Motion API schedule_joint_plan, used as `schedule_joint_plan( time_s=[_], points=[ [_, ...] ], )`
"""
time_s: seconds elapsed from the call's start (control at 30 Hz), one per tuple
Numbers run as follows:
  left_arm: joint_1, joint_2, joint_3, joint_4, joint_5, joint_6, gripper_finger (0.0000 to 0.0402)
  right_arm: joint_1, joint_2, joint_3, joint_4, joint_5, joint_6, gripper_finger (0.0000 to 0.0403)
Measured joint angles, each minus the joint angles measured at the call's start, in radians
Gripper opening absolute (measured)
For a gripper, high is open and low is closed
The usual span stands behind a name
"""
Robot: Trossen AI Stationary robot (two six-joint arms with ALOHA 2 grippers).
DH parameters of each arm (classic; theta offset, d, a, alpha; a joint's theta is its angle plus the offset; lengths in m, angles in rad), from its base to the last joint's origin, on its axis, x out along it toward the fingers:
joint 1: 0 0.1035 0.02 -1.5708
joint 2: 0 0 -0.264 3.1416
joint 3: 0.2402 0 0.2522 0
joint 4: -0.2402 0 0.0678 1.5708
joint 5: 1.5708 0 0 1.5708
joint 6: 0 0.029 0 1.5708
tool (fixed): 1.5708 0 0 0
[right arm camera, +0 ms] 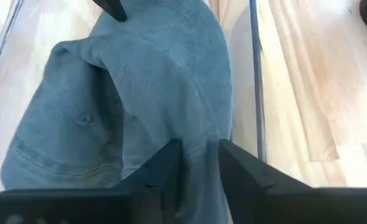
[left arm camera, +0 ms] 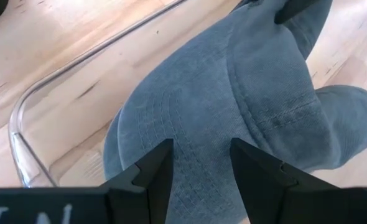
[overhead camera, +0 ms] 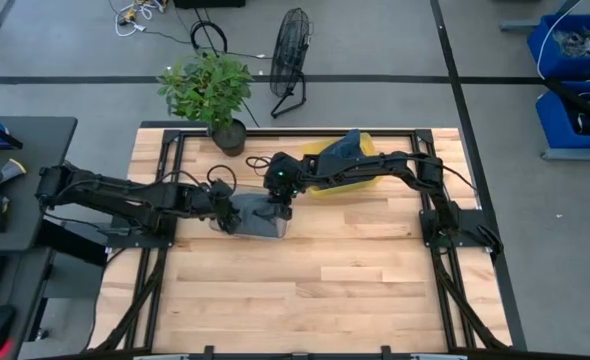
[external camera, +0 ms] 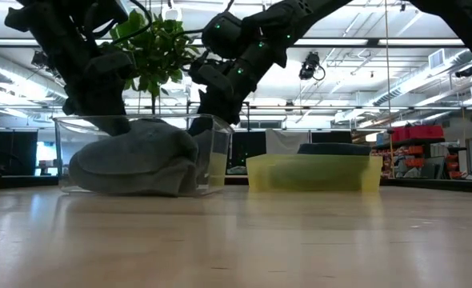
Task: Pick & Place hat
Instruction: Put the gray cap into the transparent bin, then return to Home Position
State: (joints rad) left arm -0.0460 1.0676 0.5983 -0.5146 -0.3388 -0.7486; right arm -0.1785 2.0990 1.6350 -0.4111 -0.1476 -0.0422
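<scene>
A grey-blue hat [overhead camera: 260, 218] lies crumpled in a clear plastic tub [external camera: 218, 152] at the table's middle, resting on the tub's floor [external camera: 132, 164]. My left gripper [left arm camera: 201, 152] reaches in from the table's left [overhead camera: 230, 215]. It is open, its fingers standing over a flat patch of the hat's brim [left arm camera: 202, 118]. My right gripper [right arm camera: 199, 149] comes from the far right [overhead camera: 280, 205] and is part open at the hat. My left gripper stands slanting down over the brim; I cannot tell whether its fingertips [left arm camera: 162, 155] touch the cloth. My right gripper has a raised fold of the hat [right arm camera: 199, 134] between its two fingers, slanting down from the far right. The hat's body lies on the tub's floor.
A yellow bin [overhead camera: 365, 178] holding a dark hat [overhead camera: 347, 146] stands just behind the tub, under my right arm. A potted plant [overhead camera: 215, 95] sits at the far edge, and a fan [overhead camera: 291, 55] stands on the floor beyond. Bare wood [overhead camera: 305, 290] lies nearer.
</scene>
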Motion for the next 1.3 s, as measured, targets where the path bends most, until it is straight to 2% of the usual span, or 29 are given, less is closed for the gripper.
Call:
schedule_joint_plan(
  time_s=[0.13, 0.3, 0.63, 0.73, 0.97, 1.1, 1.2, 1.3],
  points=[
    [0.000, 0.000, 0.000, 0.000, 0.008, 0.000, 0.0165, 0.002, -0.040, 0.000, -0.018, 0.002, -0.027, 0.0144],
    [0.000, 0.000, 0.000, 0.000, 0.011, 0.000, 0.0165, 0.003, -0.149, 0.000, -0.090, 0.002, -0.027, 0.0161],
    [-0.002, -0.041, 0.017, 0.017, 0.012, 0.014, 0.0165, 0.003, -0.400, 0.001, -0.468, 0.012, -0.059, 0.0142],
    [-0.006, -0.103, 0.058, 0.016, 0.011, 0.106, 0.0165, 0.004, -0.453, 0.001, -0.582, 0.012, -0.118, 0.0130],
    [-0.048, -0.314, 0.167, 0.005, 0.000, 0.302, 0.0165, 0.005, -0.578, -0.016, -0.651, 0.008, -0.149, 0.0108],
    [-0.077, -0.477, 0.172, -0.034, -0.031, 0.398, 0.0165, 0.005, -0.708, -0.170, -0.569, 0.009, -0.142, 0.0103],
    [-0.094, -0.602, 0.153, -0.085, -0.082, 0.493, 0.0165, 0.005, -0.834, -0.366, -0.433, 0.009, -0.120, 0.0102],
    [-0.100, -0.705, 0.085, -0.061, -0.107, 0.562, 0.0165, 0.005, -0.965, -0.570, -0.283, 0.011, -0.100, 0.0102]
  ],
)
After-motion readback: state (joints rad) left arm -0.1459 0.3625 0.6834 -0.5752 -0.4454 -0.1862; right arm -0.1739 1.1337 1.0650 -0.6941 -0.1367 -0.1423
